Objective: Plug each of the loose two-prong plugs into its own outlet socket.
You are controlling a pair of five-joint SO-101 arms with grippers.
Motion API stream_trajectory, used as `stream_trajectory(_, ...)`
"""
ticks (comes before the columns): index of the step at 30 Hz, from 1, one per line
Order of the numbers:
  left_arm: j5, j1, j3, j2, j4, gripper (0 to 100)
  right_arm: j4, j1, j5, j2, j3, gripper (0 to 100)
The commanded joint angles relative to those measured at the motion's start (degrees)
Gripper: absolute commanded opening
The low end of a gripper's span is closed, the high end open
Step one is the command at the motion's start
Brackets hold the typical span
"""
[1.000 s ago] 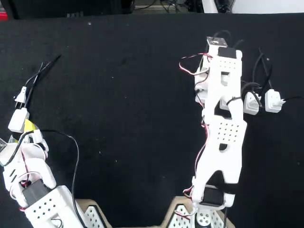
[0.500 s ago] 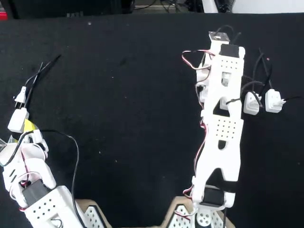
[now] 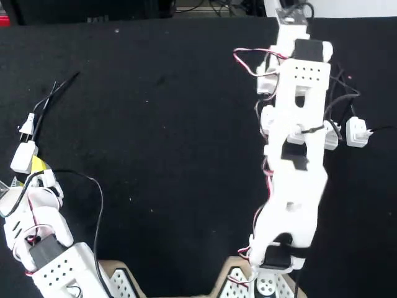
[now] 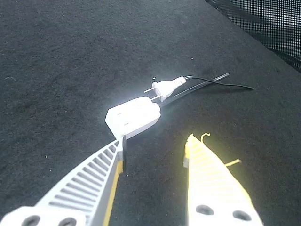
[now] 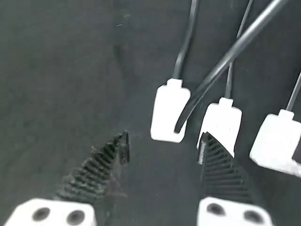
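Plug (image 4: 167,87) lies ahead of the left hand (image 4: 156,141), whose fingers are spread and empty. Just off its fingertips sits the white outlet socket (image 4: 133,117), then the plug, prongs bare at the socket's end, on the black counter (image 4: 56,56). The right hand (image 5: 163,140), also spread, hovers by three white corded blocks (image 5: 170,115).

White plug (image 4: 165,87) on a black cord (image 4: 221,84), white socket (image 4: 132,117), plain black counter (image 4: 56,56); left hand (image 4: 156,139) ribbed, white and yellow.

Surface (image 4: 56,52): matt black fuzzy cloth. Outlet socket (image 4: 133,117), two-prong plug (image 4: 166,87): smooth glossy white plastic. Cord (image 4: 235,86): black, smooth.
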Motion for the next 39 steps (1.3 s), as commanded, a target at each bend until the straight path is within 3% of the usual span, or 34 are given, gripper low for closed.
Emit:
stream_trajectory(1, 0.53, 0.13, -3.21, -0.35, -0.88, 21, 1.93, -3.96, 0.88, -22.29, 9.45, 21.9)
stream_trajectory(7, 0.18, 2.33, -3.12, -0.35, -0.62, 21, 1.76, -7.74, 5.63, -41.63, 16.84, 21.8)
stream_trajectory(15, 0.09, 3.47, -2.42, -0.35, -0.7, 21, -4.22, -16.09, 6.07, -47.34, 42.15, 20.8)
stream_trajectory(18, 0.09, 3.47, -2.07, -0.35, -1.05, 21, -6.68, -17.49, 6.15, -51.3, 50.33, 13.7)
stream_trajectory(23, 0.18, 3.82, -2.07, -0.35, -1.05, 21, -24.09, -23.03, 5.63, -57.71, 74.59, 2.2)
stream_trajectory(30, -5.45, 10.51, -1.71, -0.09, -0.53, 21, -51.52, -30.42, 6.07, -64.92, 105.1, 13.6)
stream_trajectory(39, -9.67, 15.78, -0.57, -0.26, -0.44, 21, -68.66, -31.65, 5.63, -75.74, 123.12, 14.9)
